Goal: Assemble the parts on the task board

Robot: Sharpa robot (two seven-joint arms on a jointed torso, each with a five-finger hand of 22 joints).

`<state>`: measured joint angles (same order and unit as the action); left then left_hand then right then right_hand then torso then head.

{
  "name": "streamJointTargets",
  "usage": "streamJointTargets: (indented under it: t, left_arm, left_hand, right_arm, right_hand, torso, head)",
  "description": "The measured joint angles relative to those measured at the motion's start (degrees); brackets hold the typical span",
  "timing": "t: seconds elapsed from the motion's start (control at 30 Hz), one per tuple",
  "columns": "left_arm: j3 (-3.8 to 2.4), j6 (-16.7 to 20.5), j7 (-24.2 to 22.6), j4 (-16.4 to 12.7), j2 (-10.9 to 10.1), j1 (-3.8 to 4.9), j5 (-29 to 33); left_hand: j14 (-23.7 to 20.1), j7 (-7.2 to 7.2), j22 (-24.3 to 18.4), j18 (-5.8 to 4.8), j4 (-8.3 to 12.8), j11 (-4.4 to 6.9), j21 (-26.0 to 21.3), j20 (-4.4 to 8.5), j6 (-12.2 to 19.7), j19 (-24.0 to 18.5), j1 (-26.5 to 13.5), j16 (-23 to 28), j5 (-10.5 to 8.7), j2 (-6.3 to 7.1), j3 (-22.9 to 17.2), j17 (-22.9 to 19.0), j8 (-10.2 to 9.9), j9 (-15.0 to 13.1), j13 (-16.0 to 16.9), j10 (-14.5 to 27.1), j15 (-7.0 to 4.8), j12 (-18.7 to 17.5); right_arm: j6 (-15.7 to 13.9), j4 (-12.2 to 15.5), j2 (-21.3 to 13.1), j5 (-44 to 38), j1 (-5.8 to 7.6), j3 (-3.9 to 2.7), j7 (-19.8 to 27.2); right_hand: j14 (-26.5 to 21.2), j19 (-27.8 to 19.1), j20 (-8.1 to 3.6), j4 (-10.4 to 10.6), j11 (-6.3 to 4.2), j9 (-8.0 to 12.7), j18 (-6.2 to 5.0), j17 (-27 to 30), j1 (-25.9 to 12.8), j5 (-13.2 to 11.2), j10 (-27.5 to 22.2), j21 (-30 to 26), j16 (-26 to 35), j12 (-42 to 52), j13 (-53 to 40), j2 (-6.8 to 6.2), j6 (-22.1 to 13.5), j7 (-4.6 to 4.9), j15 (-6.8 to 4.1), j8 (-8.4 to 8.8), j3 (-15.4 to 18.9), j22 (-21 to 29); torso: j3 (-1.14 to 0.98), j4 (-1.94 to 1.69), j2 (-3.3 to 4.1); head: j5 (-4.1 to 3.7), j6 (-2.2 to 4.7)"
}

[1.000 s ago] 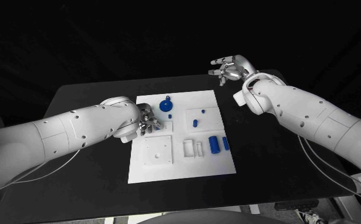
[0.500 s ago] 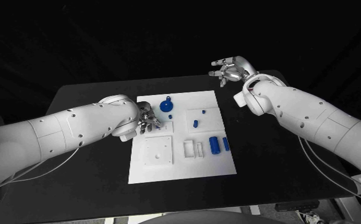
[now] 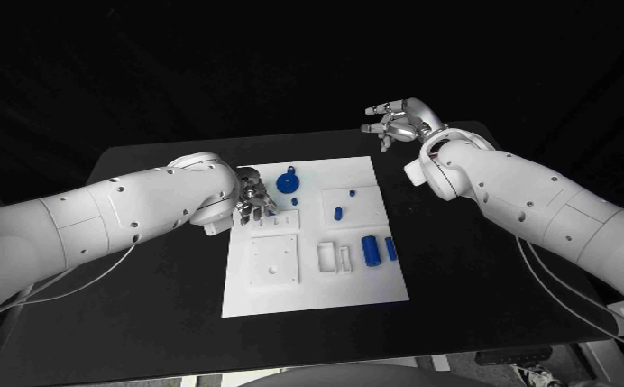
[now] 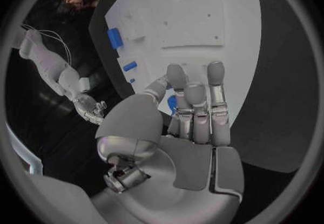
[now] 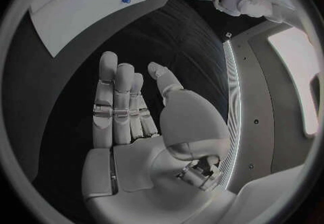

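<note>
Left hand [image 3: 252,204], fingers nearly closed, likely on a small part, hovers at the board's [image 3: 312,288] left edge; right hand [image 3: 398,122] idles spread; the round blue part [image 3: 288,183] looks light, stiff, best pinched by its rim

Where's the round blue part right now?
In the head view the round blue part sits at the task board's far left corner, just right of the left robot hand, with a small blue peg right in front of it.

L hand [image 3: 253,202] crowds task board [image 3: 312,292] near-left edge by blue disc [image 3: 288,183] (board's right side unobstructed).
</note>
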<state>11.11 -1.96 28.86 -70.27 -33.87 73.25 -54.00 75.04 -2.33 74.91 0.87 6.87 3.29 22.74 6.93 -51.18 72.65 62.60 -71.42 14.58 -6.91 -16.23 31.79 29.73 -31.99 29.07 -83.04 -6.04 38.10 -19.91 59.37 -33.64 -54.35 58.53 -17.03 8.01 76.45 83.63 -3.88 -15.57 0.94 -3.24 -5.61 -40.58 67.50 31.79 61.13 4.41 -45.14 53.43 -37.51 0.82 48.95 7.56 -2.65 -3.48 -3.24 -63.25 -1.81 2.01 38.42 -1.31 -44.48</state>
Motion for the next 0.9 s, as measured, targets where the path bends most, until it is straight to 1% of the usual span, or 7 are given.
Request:
streamJointTargets:
  t: [0.2,0.3,0.33,0.47,0.67,0.8,0.9]
  left_arm:
    - [-0.13,-4.7,0.9,1.9,0.6,1.19,0.5]
    - [-0.18,-7.4,1.5,3.1,1.2,1.66,0.9]
    - [-0.19,-8.2,1.7,3.4,1.4,1.77,1.0]
    - [-0.19,-11.5,2.4,4.9,2.3,2.09,1.5]
    - [-0.19,-15.1,3.4,7.0,3.8,2.31,2.3]
    - [-0.19,-16.5,3.9,7.7,4.4,2.4,2.6]
    - [-0.19,-17.1,4.1,7.9,4.7,2.44,2.8]
  left_hand:
    - [0.0,0.0,0.0,0.0,0.0,0.0,0.0,-0.17,0.0,-0.2,-0.7,0.2,0.01,-0.65,0.0,0.2,-1.2,-3.3,0.3,0.0,0.0,-0.2]
    - [-0.1,0.0,0.0,0.0,0.0,-0.23,0.0,-0.09,0.0,-0.5,-1.1,0.5,0.05,-1.09,0.0,0.2,-1.3,-3.5,0.6,0.7,0.13,-0.2]
    - [-0.2,0.0,0.0,0.0,0.0,0.03,0.0,-0.05,0.0,-0.7,-1.4,0.5,0.27,-1.31,0.0,0.2,-1.5,-5.3,0.7,0.9,0.2,-0.2]
    - [-0.4,0.13,0.0,0.0,0.0,-0.12,0.2,0.04,0.1,-0.8,-2.2,0.5,0.44,-1.68,0.0,0.2,-1.0,-5.8,0.9,1.2,0.01,0.3]
    - [-0.8,0.41,0.0,0.0,0.0,-0.11,0.2,0.24,0.4,-1.0,-3.1,0.5,0.37,-2.01,-0.2,0.2,-0.9,-9.9,0.9,1.8,0.02,0.4]
    - [-1.2,0.96,0.0,0.0,0.0,-0.23,0.2,0.24,1.0,-1.0,-3.3,0.5,-1.85,-2.3,-0.5,0.0,-0.6,-10.0,1.1,2.7,-0.04,0.8]
    - [-1.4,0.9,0.0,0.0,0.0,-0.19,0.2,0.44,1.5,-1.2,-3.4,0.5,-2.42,-2.39,-0.5,-0.1,-0.3,-10.0,1.2,3.1,-0.08,1.2]
  right_arm:
    - [0.2,0.0,0.1,0.0,-0.02,0.0,0.0]
    - [0.2,-0.1,0.2,0.0,-0.02,0.0,0.0]
    - [0.3,-0.1,0.2,-0.1,-0.02,0.0,-0.1]
    - [0.3,-0.1,0.2,-0.1,-0.03,0.0,-0.1]
    - [0.4,-0.1,0.4,-0.2,-0.03,0.0,-0.1]
    - [0.5,-0.1,0.5,-0.3,-0.03,0.0,-0.2]
    - [0.5,-0.1,0.5,-0.3,-0.03,0.0,-0.2]
  right_hand:
    - [0.0,0.0,0.0,0.0,0.0,0.0,0.01,0.0,0.0,0.0,0.0,0.0,0.0,0.0,0.0,0.0,0.0,0.0,0.0,0.0,-0.1,0.0]
    - [0.0,0.0,0.0,0.0,0.0,0.0,0.01,0.0,0.0,0.0,0.0,0.0,0.0,0.0,0.0,0.0,0.0,0.0,0.0,0.0,-0.1,0.0]
    - [0.0,0.0,0.0,-0.1,0.0,0.0,0.01,0.0,0.0,0.2,0.0,0.0,0.0,0.0,0.0,0.0,0.0,0.02,0.0,0.0,-0.2,0.0]
    - [0.0,0.0,0.0,-0.2,0.0,0.0,0.02,0.0,0.0,0.2,0.0,0.0,0.0,0.0,0.0,0.0,-0.2,0.23,0.0,0.0,-0.3,0.0]
    - [0.0,0.0,0.0,-0.2,0.0,0.0,0.05,0.0,0.0,0.2,0.0,0.0,0.0,0.0,0.0,0.0,-0.2,0.23,0.0,0.0,-0.3,0.0]
    - [0.0,0.0,0.0,-0.2,0.0,0.0,0.28,0.0,0.0,0.2,0.0,0.0,0.0,0.0,0.0,0.0,-0.2,0.23,0.0,0.0,-0.6,-0.1]
    - [0.0,0.0,0.0,-0.2,0.0,0.0,0.29,0.0,0.0,0.2,0.0,0.0,0.0,0.0,0.0,0.0,-0.2,0.23,0.0,0.0,-0.6,-0.1]
  torso:
    - [0.02,0.05,0.02]
    - [0.03,0.1,0.02]
    - [0.03,0.12,0.02]
    - [0.05,0.13,0.03]
    - [0.03,0.09,0.03]
    - [0.0,0.1,0.03]
    - [-0.01,0.13,0.03]
  head:
    - [0.13,0.07]
    - [0.21,0.1]
    - [0.21,0.1]
    - [0.23,0.05]
    - [0.15,-0.01]
    - [0.13,-0.08]
    - [0.19,-0.12]
